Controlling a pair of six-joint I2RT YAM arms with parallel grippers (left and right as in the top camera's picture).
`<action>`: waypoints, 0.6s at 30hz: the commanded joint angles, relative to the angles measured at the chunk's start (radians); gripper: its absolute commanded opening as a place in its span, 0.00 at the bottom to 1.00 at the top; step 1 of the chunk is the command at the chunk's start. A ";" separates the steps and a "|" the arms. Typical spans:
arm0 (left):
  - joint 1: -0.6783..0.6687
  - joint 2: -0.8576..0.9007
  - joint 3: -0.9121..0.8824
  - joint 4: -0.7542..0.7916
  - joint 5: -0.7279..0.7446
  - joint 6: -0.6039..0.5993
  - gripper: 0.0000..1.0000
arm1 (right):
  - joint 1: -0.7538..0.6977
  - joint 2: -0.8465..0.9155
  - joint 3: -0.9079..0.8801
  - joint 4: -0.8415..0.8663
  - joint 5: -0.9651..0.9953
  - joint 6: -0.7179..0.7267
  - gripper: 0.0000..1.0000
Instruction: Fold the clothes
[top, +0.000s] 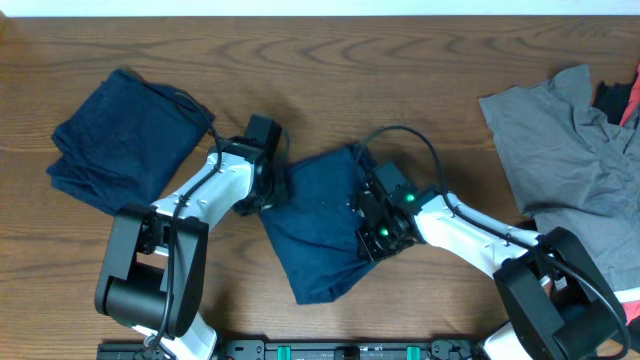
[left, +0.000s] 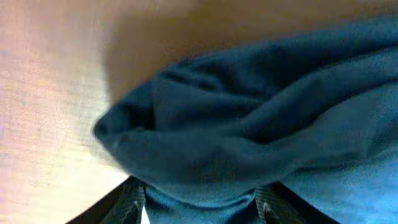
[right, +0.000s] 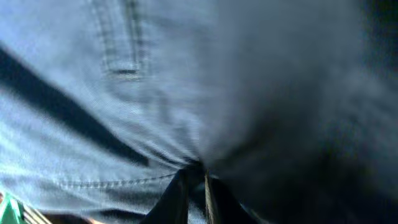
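Note:
A navy garment (top: 318, 215) lies crumpled in the middle of the table. My left gripper (top: 268, 188) is at its left edge. In the left wrist view the fingers (left: 205, 202) stand apart with a bunched fold of the navy cloth (left: 249, 124) between and over them. My right gripper (top: 378, 225) is at the garment's right edge. In the right wrist view its fingers (right: 198, 183) are pinched close together on the navy cloth (right: 124, 112), near a stitched seam.
A folded navy garment (top: 125, 140) lies at the far left. A grey shirt (top: 565, 150) is spread at the right, with a red garment (top: 630, 100) at the right edge. Bare wooden tabletop (top: 400, 70) runs along the back.

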 joint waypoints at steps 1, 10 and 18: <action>0.003 0.015 -0.010 -0.091 0.071 0.005 0.58 | -0.064 0.018 -0.037 0.010 0.315 0.093 0.12; 0.002 -0.030 -0.010 -0.159 0.322 -0.034 0.54 | -0.232 0.018 0.063 0.288 0.409 0.084 0.23; 0.003 -0.283 -0.009 0.031 0.296 0.099 0.98 | -0.219 0.017 0.263 0.132 0.348 0.024 0.27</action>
